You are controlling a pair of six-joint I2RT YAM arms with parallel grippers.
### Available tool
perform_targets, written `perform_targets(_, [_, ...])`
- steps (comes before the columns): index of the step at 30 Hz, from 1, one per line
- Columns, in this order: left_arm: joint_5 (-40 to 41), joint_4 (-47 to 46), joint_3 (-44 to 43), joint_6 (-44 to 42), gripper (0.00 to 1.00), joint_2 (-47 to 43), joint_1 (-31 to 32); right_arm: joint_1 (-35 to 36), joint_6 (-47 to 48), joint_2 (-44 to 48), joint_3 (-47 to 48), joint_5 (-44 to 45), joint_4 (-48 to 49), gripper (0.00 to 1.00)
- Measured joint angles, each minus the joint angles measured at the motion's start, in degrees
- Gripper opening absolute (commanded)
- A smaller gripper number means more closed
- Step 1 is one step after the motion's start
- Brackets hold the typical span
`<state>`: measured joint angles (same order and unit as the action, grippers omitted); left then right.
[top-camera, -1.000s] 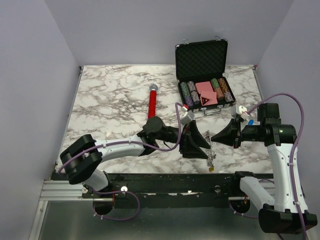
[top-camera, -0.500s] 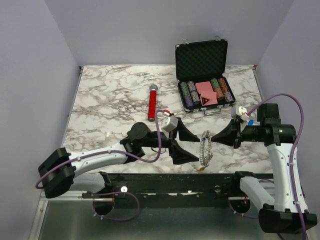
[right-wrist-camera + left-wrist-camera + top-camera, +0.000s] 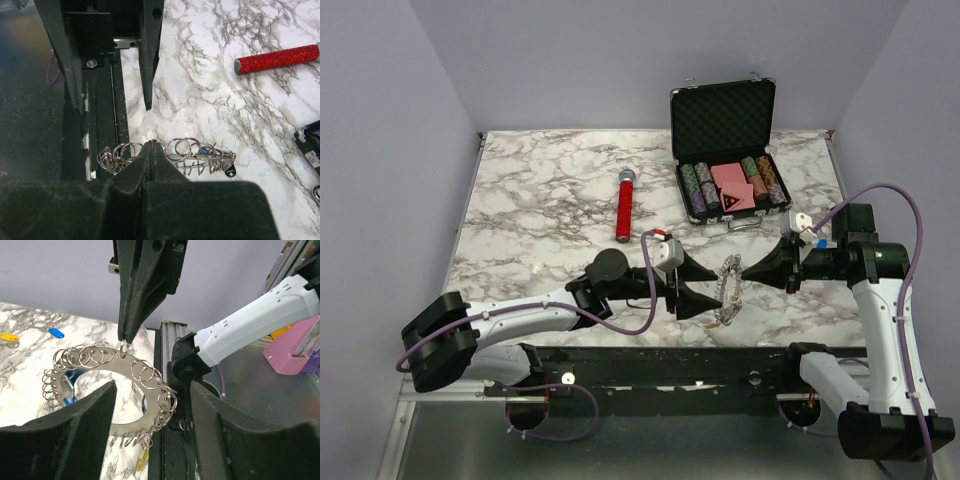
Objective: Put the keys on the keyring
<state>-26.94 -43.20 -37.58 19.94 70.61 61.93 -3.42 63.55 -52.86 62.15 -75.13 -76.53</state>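
The keyring [image 3: 728, 290] is a flat grey metal loop edged with many small split rings, with a yellow tag [image 3: 143, 460] hanging from it. My right gripper [image 3: 746, 273] is shut on one of its rings and holds it upright above the table's near edge; the pinch shows in the right wrist view [image 3: 151, 145]. A blue key head [image 3: 205, 148] and a black key head [image 3: 230, 171] hang on the keyring [image 3: 175, 152]. My left gripper [image 3: 713, 293] is open, and the keyring's near edge [image 3: 145, 405] lies just beyond its fingertips [image 3: 80, 430].
A red-handled microphone [image 3: 623, 208] lies mid-table. An open black case [image 3: 722, 120] with poker chips stands at the back right. Small blue [image 3: 55, 332] and yellow [image 3: 7, 336] tags lie on the marble beyond the keyring. The black front rail [image 3: 165, 455] runs just below it.
My left gripper drew back left from the keyring, then came right again until its open fingers were just short of it. The keyring still hangs in the shut right gripper.
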Motion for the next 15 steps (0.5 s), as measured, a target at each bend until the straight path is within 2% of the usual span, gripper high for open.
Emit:
perform_targets(2, [0.5,-0.2,-0.8,-0.9,0.53,2.1,0.1,0.0,0.2,0.0,0.0,0.0,0.0,0.00])
perform_targets(7, [0.6,-0.6,-3.6,-2.0,0.47,5.3,0.1,0.0,0.6,0.0,0.0,0.0,0.0,0.00])
perform_targets(8, [0.6,-0.9,-4.2,-2.1,0.43,5.7,0.1,0.0,0.6,0.0,0.0,0.0,0.0,0.00])
perform_targets(15, [-0.3,-2.0,-6.5,-2.9,0.41,8.1,0.1,0.0,0.6,0.1,0.0,-0.2,0.0,0.00])
